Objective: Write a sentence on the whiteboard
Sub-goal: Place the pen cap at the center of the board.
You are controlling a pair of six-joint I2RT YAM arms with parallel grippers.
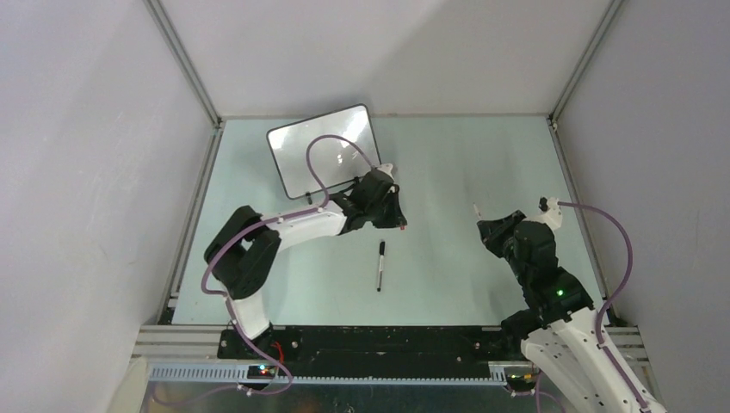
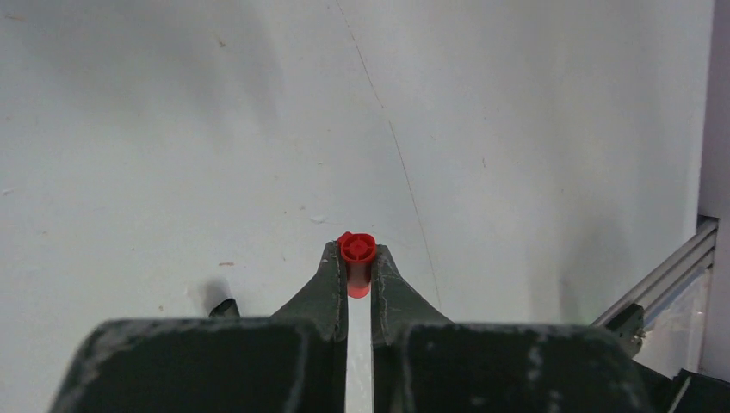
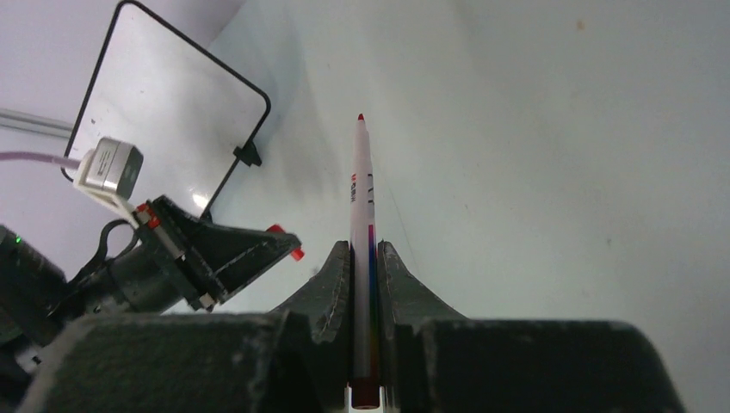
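The whiteboard [image 1: 320, 148] is sitting at an angle at the far left of the table [image 1: 465, 163], just beyond the left tool [image 1: 401, 224]. A black pen [image 1: 380, 265] is lying between the arms.

From the left wrist, the left tool is pinching a red cap [image 2: 356, 254].

From the right wrist, the right tool [image 3: 363, 249] is pinching a white marker [image 3: 361, 189], its red tip pointing away.

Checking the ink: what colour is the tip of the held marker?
Red; the marker tip shows best from the right wrist.
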